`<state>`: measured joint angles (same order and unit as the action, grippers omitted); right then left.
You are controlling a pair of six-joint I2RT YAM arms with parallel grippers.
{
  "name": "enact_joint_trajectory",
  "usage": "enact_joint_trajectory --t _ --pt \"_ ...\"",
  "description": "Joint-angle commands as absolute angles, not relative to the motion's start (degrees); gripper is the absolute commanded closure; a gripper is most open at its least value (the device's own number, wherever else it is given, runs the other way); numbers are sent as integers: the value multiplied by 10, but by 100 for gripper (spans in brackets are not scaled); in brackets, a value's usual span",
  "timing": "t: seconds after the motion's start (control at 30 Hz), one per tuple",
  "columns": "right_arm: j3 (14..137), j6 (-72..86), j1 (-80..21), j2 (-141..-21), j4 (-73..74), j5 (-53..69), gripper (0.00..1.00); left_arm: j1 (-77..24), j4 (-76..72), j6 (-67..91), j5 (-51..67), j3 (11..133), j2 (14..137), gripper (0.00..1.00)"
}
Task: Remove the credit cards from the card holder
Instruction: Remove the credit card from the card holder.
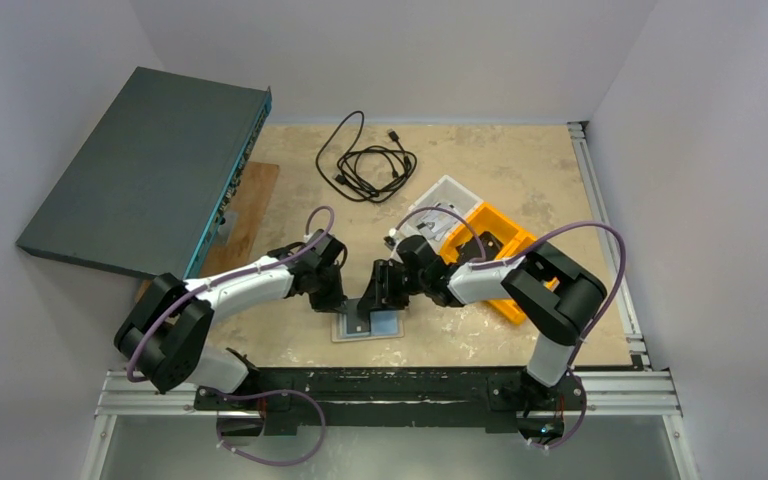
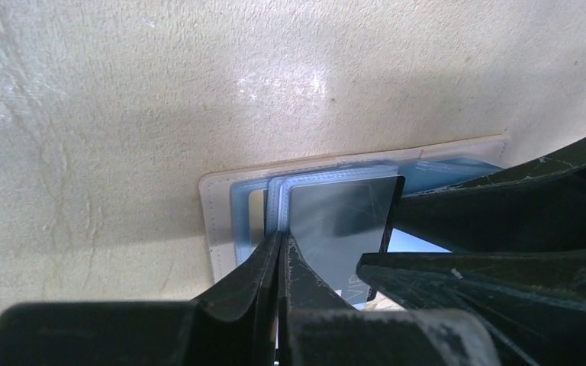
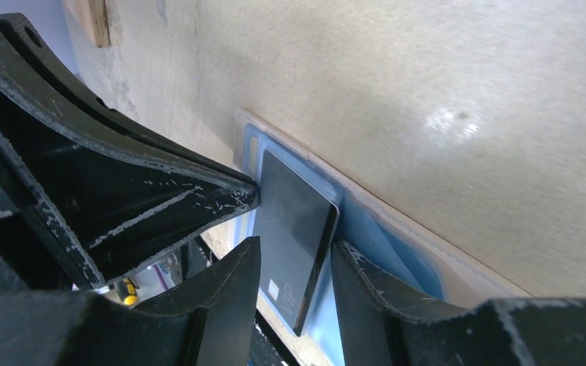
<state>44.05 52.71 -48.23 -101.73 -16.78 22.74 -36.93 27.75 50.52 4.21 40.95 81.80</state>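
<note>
left gripper (image 2: 278, 242): jaws fully closed, tips pressed down on the left edge of the clear sleeve (image 2: 240, 210); looks like it's pinning the holder, can't tell if any plastic is pinched between the tips

card holder (image 2: 215, 229): lying open and flat on the table (image 1: 520, 180), near edge, between the two arm bases; cream border showing, blue-grey inside facing up; both grippers crowd right over it

dark card (image 3: 294, 221): far end in the sleeve, near end tilted up off the holder; "VIP" print on the near end; so partly out, not free; whether other cards sit in the pockets behind it I can't tell

right gripper (image 3: 296, 252): jaws about half-spread, one finger over the face of the dark card, the other just beyond its right long edge; not yet closed on it

step in hand, my read: lining up to pinch the first card, not yet pulling

next move calls for: right gripper closing on the card, then drawing it straight along the sleeve's axis, no twist, or it'll bind on the sleeve mouth; left keeps pressing so the holder doesn't ride along; then set the card on the table clear of the holder
</note>
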Motion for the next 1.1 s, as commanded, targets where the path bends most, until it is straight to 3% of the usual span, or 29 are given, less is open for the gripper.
enact_joint_trajectory --t 0.0,0.23,0.67,1.07 --pt "389 551 -455 -994 -226 266 60 -378 292 525 11 388 853 100" --pt "356 592 -444 -996 -302 302 62 -378 289 530 12 385 856 100" --pt "338 611 -443 -1013 -341 308 86 -379 289 527 16 391 858 100" --pt "338 625 -444 -1036 -373 320 88 -378 289 526 19 393 856 100"
